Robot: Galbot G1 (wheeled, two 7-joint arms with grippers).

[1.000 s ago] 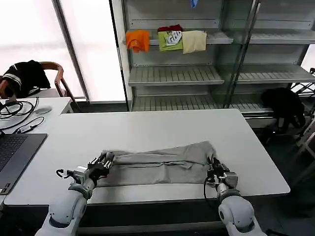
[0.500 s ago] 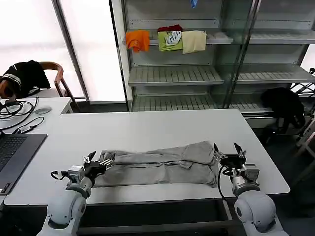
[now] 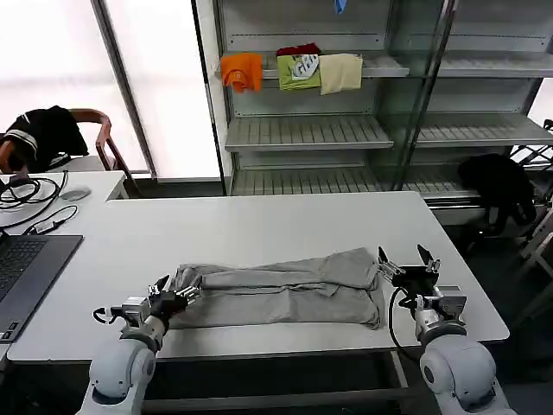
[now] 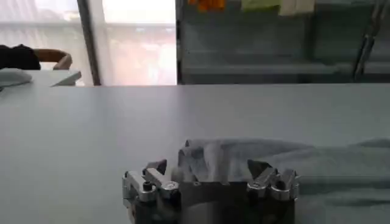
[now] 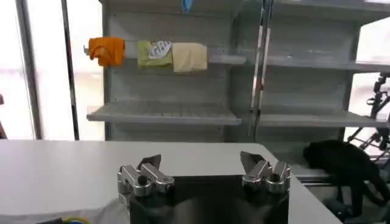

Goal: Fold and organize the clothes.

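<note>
The light grey shirt (image 3: 276, 292) lies folded into a long band across the near part of the white surface (image 3: 259, 229), running side to side in front of the robot, with a looser flap of cloth rising at its right end. A second ago both grippers were down on the two ends of this band; now both are open and only the right one has drawn back. The right gripper (image 3: 408, 264) has moved clear to the right of the shirt's right end, lifted off the surface, its jaws spread wide and holding nothing; in the right wrist view (image 5: 204, 167) the gap between them shows only the white surface. The left gripper (image 3: 177, 292) sits at the shirt's left end, just touching or barely off the cloth, jaws likewise parted and empty; in the left wrist view (image 4: 210, 173) the bunched grey end of the shirt (image 4: 244, 158) lies just beyond the open jaws. The band has kept its shape after the release, so this lengthwise fold looks finished. What is left, I judge, is to fold the band across its length into a compact stack, which calls for a fresh grasp at one end. The raised flap at the shirt's right end may need flattening, or it could spring open when that end is carried over.
</note>
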